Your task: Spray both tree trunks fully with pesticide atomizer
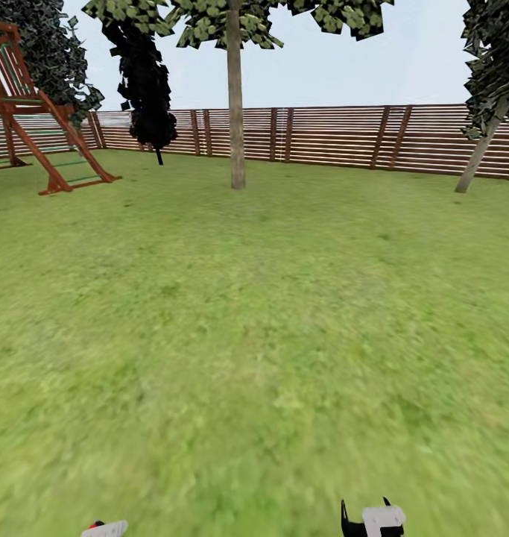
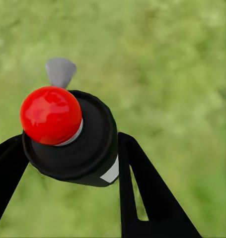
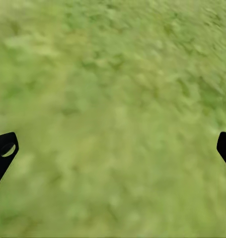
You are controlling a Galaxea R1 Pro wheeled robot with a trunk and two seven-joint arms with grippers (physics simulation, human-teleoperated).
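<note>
My left gripper (image 2: 68,153) clamps the red-capped sprayer (image 2: 68,134) between its fingers, my right gripper (image 3: 113,148) hangs spread wide over grass (image 1: 254,335), the tree trunk (image 1: 235,97) at twelve o'clock.

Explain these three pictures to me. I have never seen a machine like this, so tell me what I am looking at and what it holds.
This is a simulated two-armed wheeled robot in a fenced garden. The big picture comes from its head camera: a lawn, a straight pale tree, a leaning tree, a wooden play frame and a slatted fence. The other two pictures come from cameras at the wrists. The left gripper is closed around the pesticide atomizer, a black can with a red top. The right gripper is open and empty over grass.
</note>
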